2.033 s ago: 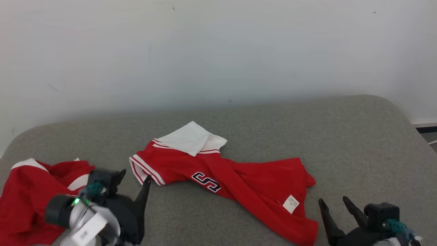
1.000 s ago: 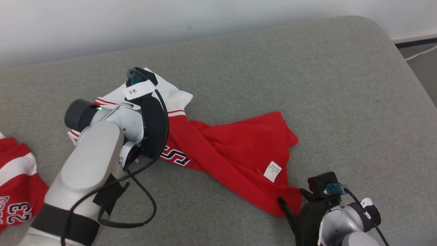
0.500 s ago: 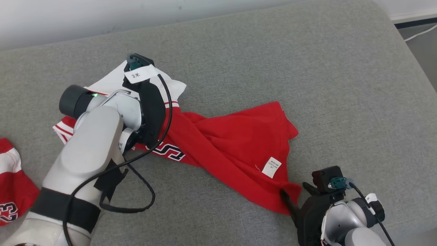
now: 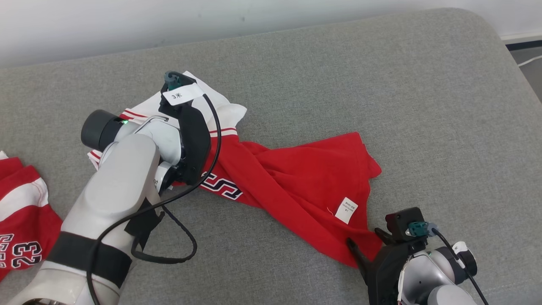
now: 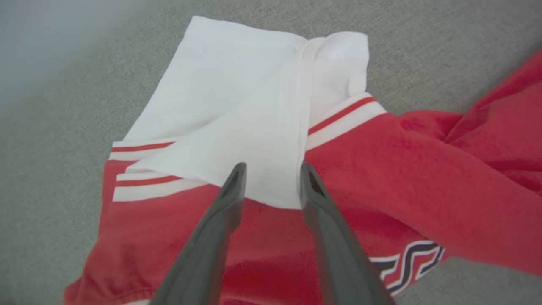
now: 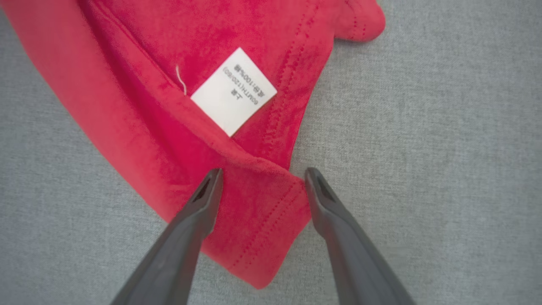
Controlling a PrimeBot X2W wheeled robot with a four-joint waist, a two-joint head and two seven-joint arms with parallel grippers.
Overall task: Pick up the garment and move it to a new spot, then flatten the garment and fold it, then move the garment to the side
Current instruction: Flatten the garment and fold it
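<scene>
The garment (image 4: 296,182) is a red jersey with white sleeve panels and dark lettering, lying twisted on the grey cushion (image 4: 338,84). My left gripper (image 5: 273,169) points down onto its white sleeve end (image 5: 254,106). Its fingers stand a little apart, astride the edge of the white flap where it meets the red cloth. In the head view the left wrist (image 4: 186,135) covers that spot. My right gripper (image 6: 263,173) is open at the jersey's lower red corner (image 6: 254,220), one finger on each side of the hem, just below the white care label (image 6: 233,91). That gripper (image 4: 363,237) sits at the lower right.
A second red jersey (image 4: 21,220) with the number 23 lies at the left edge of the cushion. A pale wall (image 4: 169,21) runs behind. The cushion's rounded right edge drops to the floor (image 4: 529,59). Bare grey cushion stretches to the right and behind the garment.
The left gripper's fingers have drawn closer together over the white flap. The head camera has shifted slightly. Both arms stay at the same places on the garment.
</scene>
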